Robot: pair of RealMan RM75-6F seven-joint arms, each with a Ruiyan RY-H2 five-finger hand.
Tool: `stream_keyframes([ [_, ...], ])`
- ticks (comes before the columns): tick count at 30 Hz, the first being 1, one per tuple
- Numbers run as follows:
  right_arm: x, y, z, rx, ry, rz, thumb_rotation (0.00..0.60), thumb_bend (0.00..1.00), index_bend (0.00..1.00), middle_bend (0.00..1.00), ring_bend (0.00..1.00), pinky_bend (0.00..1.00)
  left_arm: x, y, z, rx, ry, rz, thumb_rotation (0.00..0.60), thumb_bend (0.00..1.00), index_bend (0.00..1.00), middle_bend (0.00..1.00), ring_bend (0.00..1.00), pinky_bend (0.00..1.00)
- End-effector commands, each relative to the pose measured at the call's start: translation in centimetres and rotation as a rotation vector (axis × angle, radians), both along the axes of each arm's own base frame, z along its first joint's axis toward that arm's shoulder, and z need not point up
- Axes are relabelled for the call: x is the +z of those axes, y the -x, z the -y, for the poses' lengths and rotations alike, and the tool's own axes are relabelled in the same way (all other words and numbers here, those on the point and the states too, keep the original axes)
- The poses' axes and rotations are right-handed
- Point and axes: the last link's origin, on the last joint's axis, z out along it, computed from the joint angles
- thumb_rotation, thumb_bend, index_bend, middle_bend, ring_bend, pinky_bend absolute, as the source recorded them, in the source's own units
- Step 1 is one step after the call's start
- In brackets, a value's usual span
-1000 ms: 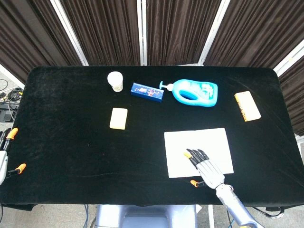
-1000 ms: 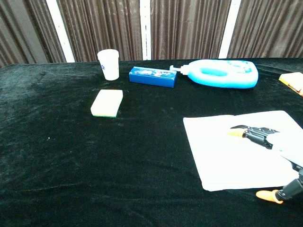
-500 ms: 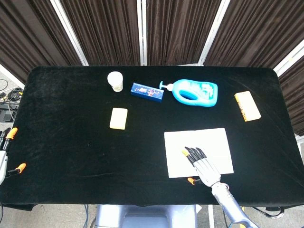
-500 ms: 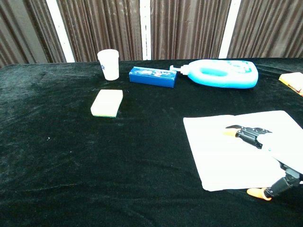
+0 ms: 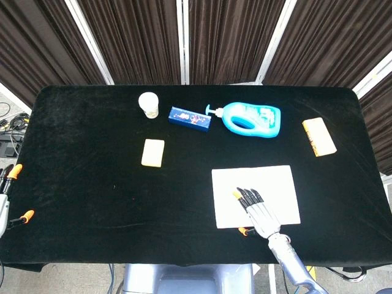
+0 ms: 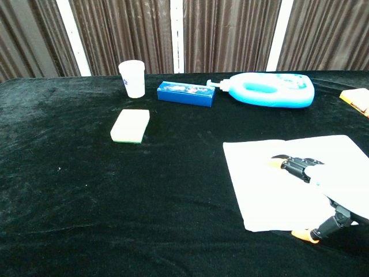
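My right hand (image 5: 260, 212) (image 6: 323, 193) lies over the near part of a white cloth (image 5: 269, 184) (image 6: 271, 190), fingers stretched out flat and apart, holding nothing. Its orange-tipped thumb (image 5: 243, 231) (image 6: 301, 234) sticks out past the cloth's front edge. My left hand (image 5: 5, 199) shows only at the far left edge of the head view, off the table's left end, with orange fingertips apart and nothing in it. The chest view does not show it.
At the back of the black table (image 5: 92, 184) stand a white cup (image 5: 148, 104) (image 6: 133, 78), a blue box (image 5: 190, 117) (image 6: 186, 93) and a cyan pump bottle lying flat (image 5: 251, 119) (image 6: 270, 90). A yellow sponge (image 5: 153, 152) (image 6: 131, 126) lies left of centre; a yellow-orange block (image 5: 318, 136) (image 6: 356, 99) lies right.
My right hand has slid a little left over the cloth. The left hand and the objects have not moved.
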Motion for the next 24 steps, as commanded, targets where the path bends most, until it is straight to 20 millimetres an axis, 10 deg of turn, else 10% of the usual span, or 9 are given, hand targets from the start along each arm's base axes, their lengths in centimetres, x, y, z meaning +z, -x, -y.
stream_keyframes([
  [1, -0.3, 0.1, 0.0, -0.004, 0.003, -0.010, 0.600, 0.08, 0.00, 0.00, 0.00, 0.00, 0.0, 0.0, 0.0, 0.000, 0.002, -0.002, 0.600, 0.14, 0.00, 0.00, 0.00, 0.00],
  [5, -0.5, 0.1, 0.0, 0.000, 0.015, -0.013, 0.600, 0.11, 0.00, 0.00, 0.00, 0.00, -0.1, 0.0, 0.0, -0.001, 0.002, 0.001, 0.600, 0.13, 0.00, 0.00, 0.00, 0.00],
  [13, -0.2, -1.0, 0.2, 0.069, 0.188, 0.078, 0.600, 0.47, 0.00, 0.00, 0.00, 0.00, 0.0, -0.2, 0.0, -0.019, -0.011, 0.013, 0.600, 0.13, 0.00, 0.00, 0.00, 0.00],
  [24, 1.0, -1.4, 0.6, 0.082, 0.349, 0.183, 0.600, 0.50, 0.00, 0.00, 0.00, 0.00, -0.2, -0.3, 0.0, -0.026, -0.013, 0.018, 0.600, 0.13, 0.00, 0.00, 0.00, 0.00],
])
